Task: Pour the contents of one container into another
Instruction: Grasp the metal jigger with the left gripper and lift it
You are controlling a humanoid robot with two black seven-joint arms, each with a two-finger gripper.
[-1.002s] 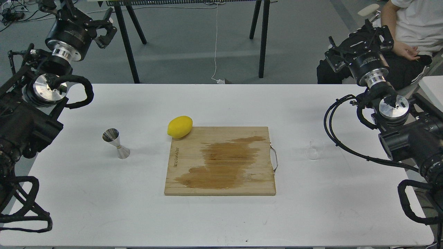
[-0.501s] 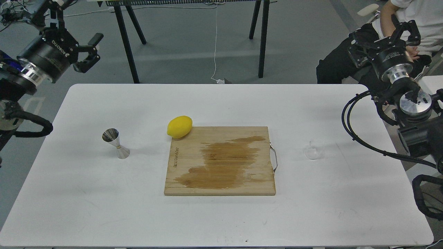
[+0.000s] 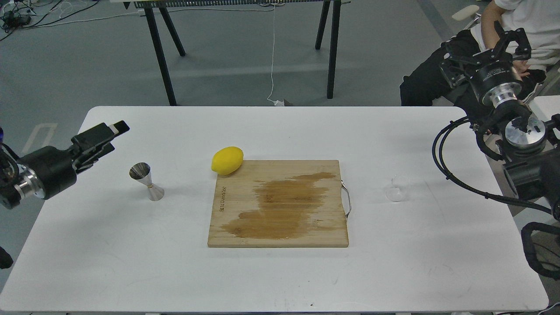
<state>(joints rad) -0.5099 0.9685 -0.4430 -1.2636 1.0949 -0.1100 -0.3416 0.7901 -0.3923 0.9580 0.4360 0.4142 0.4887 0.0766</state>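
The small clear glass cup [image 3: 397, 189] stands upright on the white table [image 3: 280, 275], right of the cutting board. The shiny steel jigger [image 3: 146, 181] stands upright at the table's left side. My left gripper [image 3: 114, 131] hovers well above the table's left edge, just left of and behind the jigger, pointing right; it is seen side-on, so its fingers cannot be told apart. My right gripper [image 3: 486, 48] is raised beyond the table's far right corner, well away from the cup, open and holding nothing.
A wooden cutting board [image 3: 280, 203] with a dark wet stain and a metal handle lies mid-table. A yellow lemon [image 3: 227, 160] rests at its far left corner. A seated person [image 3: 525, 26] is behind my right arm. Black table legs [image 3: 159, 52] stand beyond the table.
My left arm has swung down from high at the far left to a lower point, still well above the table, near the jigger. My right arm shifted up and right, then stayed nearly still. Cup and jigger have not moved.
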